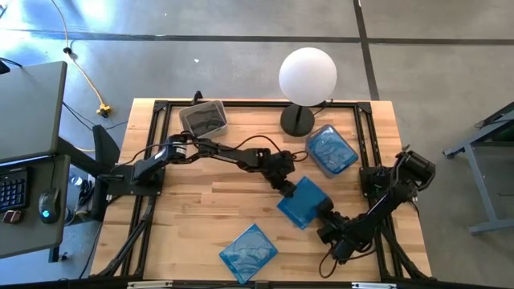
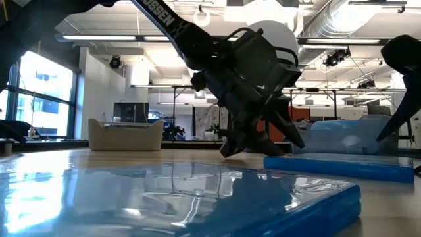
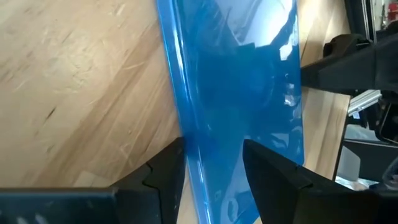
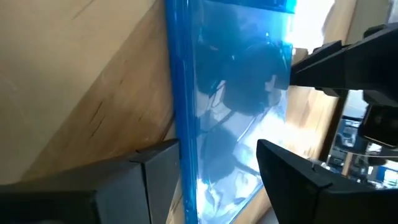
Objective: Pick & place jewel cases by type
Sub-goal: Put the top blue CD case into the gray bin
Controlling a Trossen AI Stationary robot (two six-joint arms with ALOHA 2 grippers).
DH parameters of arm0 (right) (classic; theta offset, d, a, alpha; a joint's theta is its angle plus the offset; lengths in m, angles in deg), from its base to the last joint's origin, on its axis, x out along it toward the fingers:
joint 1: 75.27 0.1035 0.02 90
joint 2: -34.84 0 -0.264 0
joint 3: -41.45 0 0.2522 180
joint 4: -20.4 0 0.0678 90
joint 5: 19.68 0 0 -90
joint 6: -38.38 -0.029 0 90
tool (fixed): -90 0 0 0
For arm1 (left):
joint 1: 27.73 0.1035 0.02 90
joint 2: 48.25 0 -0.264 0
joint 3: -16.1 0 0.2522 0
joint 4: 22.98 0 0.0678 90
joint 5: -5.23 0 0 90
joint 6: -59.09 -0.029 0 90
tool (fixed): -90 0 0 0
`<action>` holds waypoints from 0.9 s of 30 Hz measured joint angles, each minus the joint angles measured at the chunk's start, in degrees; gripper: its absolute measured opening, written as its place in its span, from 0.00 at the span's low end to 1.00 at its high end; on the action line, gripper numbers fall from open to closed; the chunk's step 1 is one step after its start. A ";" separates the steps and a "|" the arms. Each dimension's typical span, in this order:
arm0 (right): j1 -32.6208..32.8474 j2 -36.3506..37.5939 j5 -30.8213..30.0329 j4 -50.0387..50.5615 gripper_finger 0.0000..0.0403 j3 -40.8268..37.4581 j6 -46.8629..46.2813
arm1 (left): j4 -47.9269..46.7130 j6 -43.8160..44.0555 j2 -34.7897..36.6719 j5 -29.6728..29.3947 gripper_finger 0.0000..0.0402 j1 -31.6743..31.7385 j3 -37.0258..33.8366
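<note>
A translucent blue jewel case (image 1: 305,202) lies flat mid-table; it also shows in the low view (image 2: 339,166). My left gripper (image 1: 287,186) reaches in from the left to its far-left corner, open, fingers astride one edge (image 3: 213,149). My right gripper (image 1: 328,225) is at its near-right corner, open, fingers astride another edge (image 4: 217,146). A second blue case (image 1: 249,253) lies flat near the front edge. No dark case lies loose on the table. My left gripper slants down over the case's far-left corner. One finger (image 3: 168,171) stands on the table side against the case's thin edge (image 3: 186,134); the other (image 3: 267,177) is over the top face. I cannot tell whether either presses. My right gripper slants down over the near-right corner. One finger (image 4: 155,168) stands beside the thin edge (image 4: 181,134); the other (image 4: 298,177) is over the top face. I cannot tell whether it touches.
An open bin (image 1: 201,105) with dark contents stands far left. Another bin (image 1: 353,160) holding blue plastic stands at the right, behind the case. A lamp with a white globe (image 1: 307,74) and a black base (image 1: 297,120) stands at the far edge. Bare wood lies at the front left.
</note>
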 joint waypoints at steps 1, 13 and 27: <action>0.00 -0.02 -0.52 -0.43 0.51 0.00 0.57 | -0.41 -0.03 0.00 -0.08 0.40 -0.01 0.11; 0.28 -0.04 -6.91 -7.05 0.51 0.07 9.04 | -0.37 -1.12 -0.11 0.64 0.40 -0.10 0.20; -0.08 0.05 -3.49 -3.15 0.51 0.09 5.53 | 3.68 -6.46 -0.33 6.29 0.38 -0.93 0.25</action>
